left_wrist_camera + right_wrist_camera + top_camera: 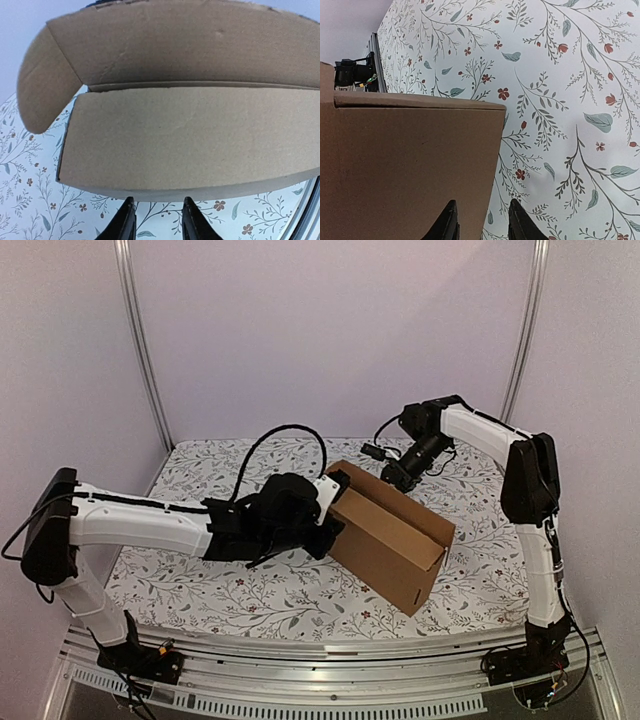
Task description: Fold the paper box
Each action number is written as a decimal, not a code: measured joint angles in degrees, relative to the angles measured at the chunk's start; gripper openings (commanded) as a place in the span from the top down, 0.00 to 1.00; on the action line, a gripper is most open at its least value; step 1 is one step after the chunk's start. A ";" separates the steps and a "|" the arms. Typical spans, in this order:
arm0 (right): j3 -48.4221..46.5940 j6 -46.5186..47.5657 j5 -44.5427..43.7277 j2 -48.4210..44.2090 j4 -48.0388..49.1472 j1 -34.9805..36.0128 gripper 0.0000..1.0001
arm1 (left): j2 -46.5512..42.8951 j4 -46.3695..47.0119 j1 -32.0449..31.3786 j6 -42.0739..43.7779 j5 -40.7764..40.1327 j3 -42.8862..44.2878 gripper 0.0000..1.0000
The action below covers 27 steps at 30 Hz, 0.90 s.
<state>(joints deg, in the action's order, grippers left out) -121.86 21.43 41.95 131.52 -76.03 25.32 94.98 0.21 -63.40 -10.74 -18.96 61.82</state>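
Note:
The paper box (pixel 390 535) is plain brown cardboard and stands folded up, slantwise, in the middle of the flowered cloth. My left gripper (pixel 328 512) is against its left end. In the left wrist view the paper box (pixel 190 140) fills the frame, a rounded flap (pixel 40 85) sticks out at left, and the left gripper (pixel 157 200) is open just short of the lower edge, holding nothing. My right gripper (pixel 393 472) hovers at the box's far side. In the right wrist view the right gripper (pixel 481 201) is open, with a corner edge of the paper box (pixel 410 165) lined up with the gap between its fingers.
A flowered cloth (pixel 250 590) covers the table. An aluminium rail (pixel 330 685) runs along the near edge, with the arm bases on it. White walls and two metal posts (pixel 145 350) close off the back. A black fitting on the rail (pixel 355 72) shows past the box.

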 measured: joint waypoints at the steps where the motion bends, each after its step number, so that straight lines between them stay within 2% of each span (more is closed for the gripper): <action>1: 0.00 0.02 -0.09 -0.02 -0.09 -0.09 0.66 | -0.68 0.02 -0.24 0.11 0.00 -0.07 0.67; 8: 0.37 0.68 -0.33 -0.96 -0.68 -1.14 0.63 | -2.38 -2.36 -0.57 2.56 -0.17 1.03 0.62; 9: 0.50 0.98 -0.31 -1.33 -0.76 -1.49 0.61 | -2.69 -3.65 -0.57 3.13 -0.11 1.42 0.59; 13: 2.73 7.17 -0.39 -4.79 -0.76 -4.76 0.55 | -6.29 -9.66 0.00 6.23 -0.37 4.13 0.33; 15: 4.98 11.89 -0.87 -7.72 -0.55 -6.95 0.51 | -8.79 -12.07 1.11 7.65 -0.24 6.58 0.25; 21: 14.88 30.69 -1.75 -20.70 -0.92 -13.84 0.36 | -9.25 -15.21 12.37 9.09 2.51 17.11 0.25; 24: 18.18 39.78 -2.73 -25.97 -0.81 -15.47 0.31 | -4.90 -17.35 17.46 9.57 6.49 23.17 0.26; 27: 22.62 45.24 -4.26 -30.12 -0.74 -15.50 0.29 | 0.96 -20.41 19.50 11.32 11.15 28.68 0.30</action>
<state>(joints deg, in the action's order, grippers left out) -99.24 66.67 37.69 101.41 -76.77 9.82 95.94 -20.21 -43.90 0.58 -7.81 90.50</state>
